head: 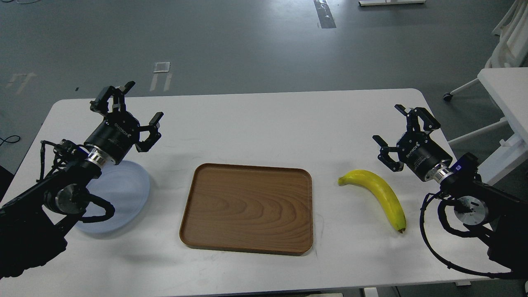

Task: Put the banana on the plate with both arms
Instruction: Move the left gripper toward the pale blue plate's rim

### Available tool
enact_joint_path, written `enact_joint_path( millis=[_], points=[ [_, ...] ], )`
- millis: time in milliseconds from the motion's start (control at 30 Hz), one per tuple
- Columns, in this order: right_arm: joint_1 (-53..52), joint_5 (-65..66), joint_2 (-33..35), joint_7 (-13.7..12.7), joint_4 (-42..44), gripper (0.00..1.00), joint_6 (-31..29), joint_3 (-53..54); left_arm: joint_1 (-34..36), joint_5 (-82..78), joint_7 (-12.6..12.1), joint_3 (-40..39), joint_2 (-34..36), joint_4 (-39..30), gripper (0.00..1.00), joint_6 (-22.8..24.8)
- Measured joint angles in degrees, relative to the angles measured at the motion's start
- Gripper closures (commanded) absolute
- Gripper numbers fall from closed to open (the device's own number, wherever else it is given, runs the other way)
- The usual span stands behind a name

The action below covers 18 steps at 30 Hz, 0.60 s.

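The yellow banana (379, 195) lies on the white table right of centre, its greenish stem pointing left and its dark tip toward the front. A pale blue-grey plate (123, 194) rests at the left, partly covered by my left arm. My left gripper (134, 103) hovers open above the table just behind the plate, holding nothing. Off to the right, my right gripper (392, 126) is open and empty too, raised just behind and to the right of the banana, not touching it.
A rectangular brown wooden tray (247, 208) sits empty in the middle of the table, between plate and banana. The white table (264, 123) has rounded corners. Another white table (505, 90) stands off to the right on the grey floor.
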<state>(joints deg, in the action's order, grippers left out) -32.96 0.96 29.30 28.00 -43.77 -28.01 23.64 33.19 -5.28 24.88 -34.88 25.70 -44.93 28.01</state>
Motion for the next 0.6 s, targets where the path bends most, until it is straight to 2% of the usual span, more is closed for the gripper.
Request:
enact_joint_path(
  millis=[200,467,600],
  points=[
    [0.1,0.0,1.0,0.0,0.0,0.0,0.0,-0.1,-0.2,-0.2,0.0,0.3,0.2,0.5,0.0,0.0],
    [0.0,0.1,1.2,0.0,0.0,0.0,0.0,-0.2,1.3,0.1,0.1,0.3,0.5,10.0,0.0,0.0],
    [0.0,0.1,1.2,0.0,0.0,0.0,0.0,-0.3,3.8,-0.8,0.6,0.8,2.6,11.0,0.0,0.0]
  ],
)
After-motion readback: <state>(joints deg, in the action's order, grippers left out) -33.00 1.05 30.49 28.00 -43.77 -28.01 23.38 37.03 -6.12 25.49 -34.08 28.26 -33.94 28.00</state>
